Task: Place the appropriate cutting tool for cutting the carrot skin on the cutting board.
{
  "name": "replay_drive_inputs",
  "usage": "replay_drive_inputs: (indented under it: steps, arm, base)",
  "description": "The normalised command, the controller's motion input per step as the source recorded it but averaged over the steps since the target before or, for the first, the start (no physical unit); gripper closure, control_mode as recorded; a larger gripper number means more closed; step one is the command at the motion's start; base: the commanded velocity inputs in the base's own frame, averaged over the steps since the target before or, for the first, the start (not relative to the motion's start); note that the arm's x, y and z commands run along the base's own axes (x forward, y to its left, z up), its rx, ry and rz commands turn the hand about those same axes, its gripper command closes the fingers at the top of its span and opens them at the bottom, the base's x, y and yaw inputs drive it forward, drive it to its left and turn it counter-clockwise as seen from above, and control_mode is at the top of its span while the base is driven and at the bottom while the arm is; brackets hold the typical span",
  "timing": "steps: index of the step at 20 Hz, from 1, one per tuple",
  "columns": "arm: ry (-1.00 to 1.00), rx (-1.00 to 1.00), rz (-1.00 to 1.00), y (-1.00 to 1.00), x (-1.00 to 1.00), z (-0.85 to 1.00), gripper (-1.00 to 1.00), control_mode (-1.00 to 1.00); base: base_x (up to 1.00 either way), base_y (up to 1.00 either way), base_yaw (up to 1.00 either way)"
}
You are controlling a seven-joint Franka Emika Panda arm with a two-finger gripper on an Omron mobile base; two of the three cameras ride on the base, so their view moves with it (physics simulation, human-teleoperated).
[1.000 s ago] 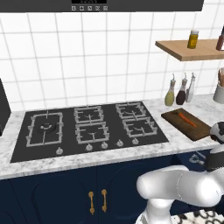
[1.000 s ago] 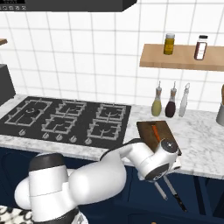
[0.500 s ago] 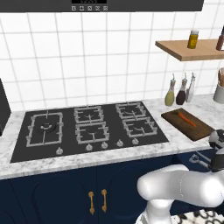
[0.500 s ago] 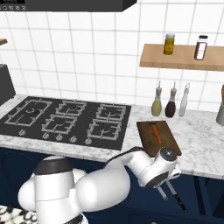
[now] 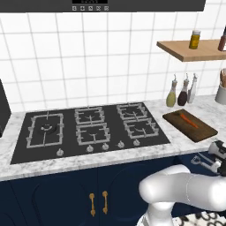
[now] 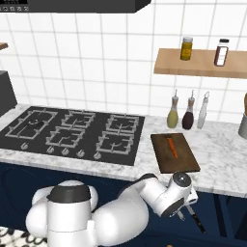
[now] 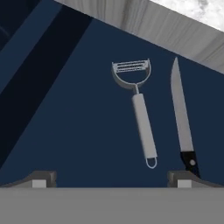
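The gripper point(image 6: 185, 208) sits below the front edge of the table point(image 6: 222, 164) in the right base view, mostly behind the arm's own wrist, so how its jaws stand cannot be made out there. From the left base camera it is cut by the right edge of the picture. In the hand view just the two fingertips point(image 7: 41, 178) poke up at the bottom. The knife point(image 7: 181, 118) has the end of its black handle tucked behind the right one. On the wall shelf point(image 5: 190, 49), one dark bottle point(image 5: 222, 39) is sliced by the right edge, as is the pale holder point(image 5: 220, 90) below. Bottle labels are too small to read.
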Motion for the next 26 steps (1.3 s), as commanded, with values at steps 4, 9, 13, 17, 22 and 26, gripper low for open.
replay_drive_inputs:
  steps: [4,9,13,17,22,26]
  arm:
    - [0.0,0.0,-0.06,-0.12,0.0,-0.05,-1.0,-1.0]
    - [0.05,0.0,0.0,-0.39,0.43,0.07,-1.0,-1.0]
    - [0.0,0.0,0.0,-0.32,0.37,0.01,-1.0,-1.0]
    - [0.0,0.0,0.0,0.0,0.01,-0.09,-1.0,-1.0]
    - [0.0,0.0,0.0,0.0,0.0,-0.42,-1.0,-1.0]
    - [0.0,0.0,0.0,0.0,0.0,-0.38,-1.0,-1.0]
  base:
    - [0.0,0.0,0.0]
    - [0.0,0.0,0.0]
    - [0.0,0.0,0.0]
    - [0.0,0.0,0.0]
    - [0.0,0.0,0.0]
    - [0.0,0.0,0.0]
